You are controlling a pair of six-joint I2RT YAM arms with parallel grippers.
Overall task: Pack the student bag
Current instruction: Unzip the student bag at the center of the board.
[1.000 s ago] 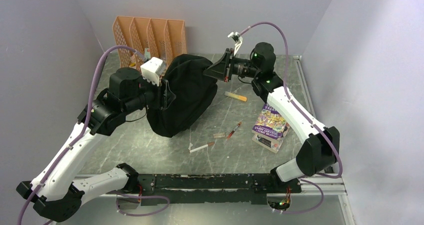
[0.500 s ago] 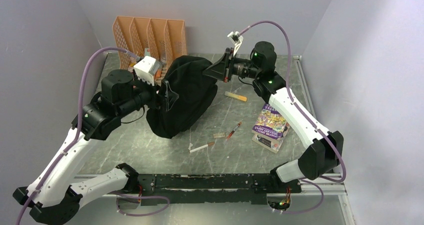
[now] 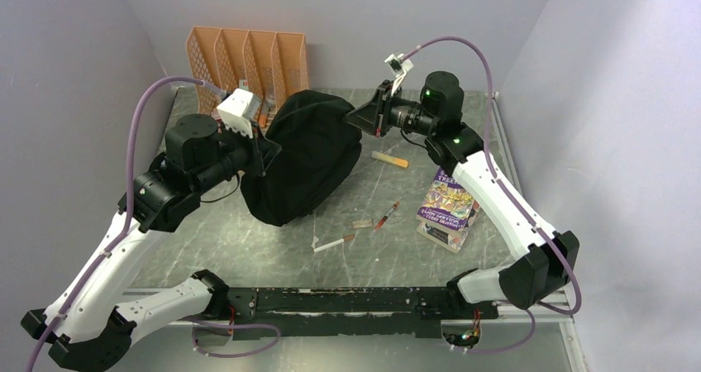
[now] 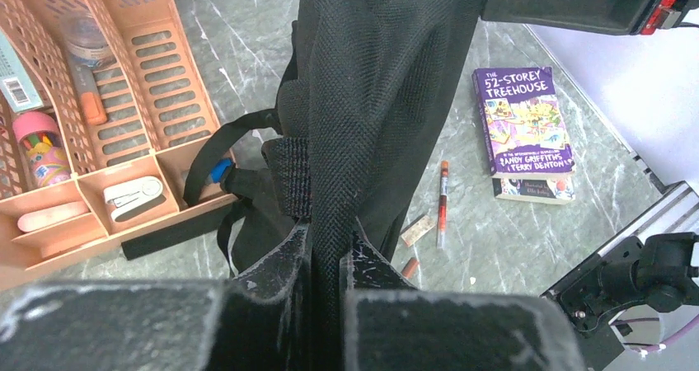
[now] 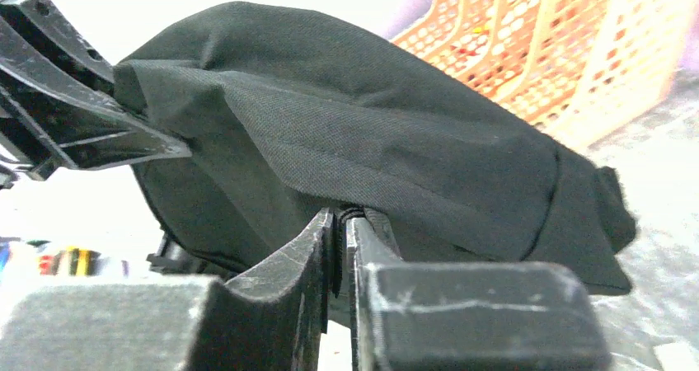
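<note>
Resting on the grey marbled table (image 3: pixel 397 260), the student bag (image 3: pixel 310 157) is pinched by left fingers (image 4: pixel 284 262) and right fingers (image 5: pixel 301 251).

The student bag (image 3: pixel 306 161) sits mid-table. From it, the desk organizer (image 3: pixel 248 58) stands at eleven o'clock, a marker (image 3: pixel 389 159) lies at three, a pen (image 3: pixel 387 215) at four with the book (image 3: pixel 448 200) beyond, and a second pen (image 3: pixel 334 243) at five.
</note>
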